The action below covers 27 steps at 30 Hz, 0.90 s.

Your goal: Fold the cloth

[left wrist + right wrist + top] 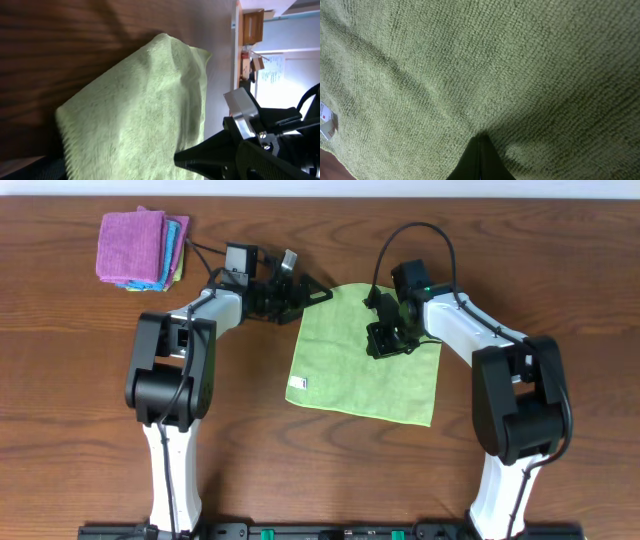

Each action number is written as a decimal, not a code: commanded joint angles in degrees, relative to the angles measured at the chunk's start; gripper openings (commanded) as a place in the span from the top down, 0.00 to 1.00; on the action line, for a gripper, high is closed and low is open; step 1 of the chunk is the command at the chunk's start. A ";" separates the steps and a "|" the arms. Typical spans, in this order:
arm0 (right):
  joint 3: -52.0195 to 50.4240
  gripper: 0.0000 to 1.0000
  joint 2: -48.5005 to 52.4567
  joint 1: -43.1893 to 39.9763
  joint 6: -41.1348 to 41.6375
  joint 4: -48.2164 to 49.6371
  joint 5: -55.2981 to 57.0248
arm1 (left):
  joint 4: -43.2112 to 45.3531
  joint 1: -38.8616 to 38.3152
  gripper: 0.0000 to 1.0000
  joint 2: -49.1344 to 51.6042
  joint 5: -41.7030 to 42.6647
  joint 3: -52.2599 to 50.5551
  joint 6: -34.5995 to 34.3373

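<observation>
The overhead view looks straight down on the whole table [60, 380]. The left wrist view, rolled sideways, looks low across the cloth [135, 115] toward a table edge. The right wrist view sits close above the same cloth, sharing its tag [326, 119] with overhead.

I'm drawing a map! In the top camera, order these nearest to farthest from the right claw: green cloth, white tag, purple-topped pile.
1. green cloth, directly under the right claw.
2. white tag, at the cloth's front-left corner.
3. purple-topped pile, far off at the back left.
</observation>
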 commanded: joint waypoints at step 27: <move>-0.98 0.99 1.53 -0.50 -4.46 -7.08 2.86 | 31.01 -1.62 0.05 2.78 -5.03 -0.92 -14.78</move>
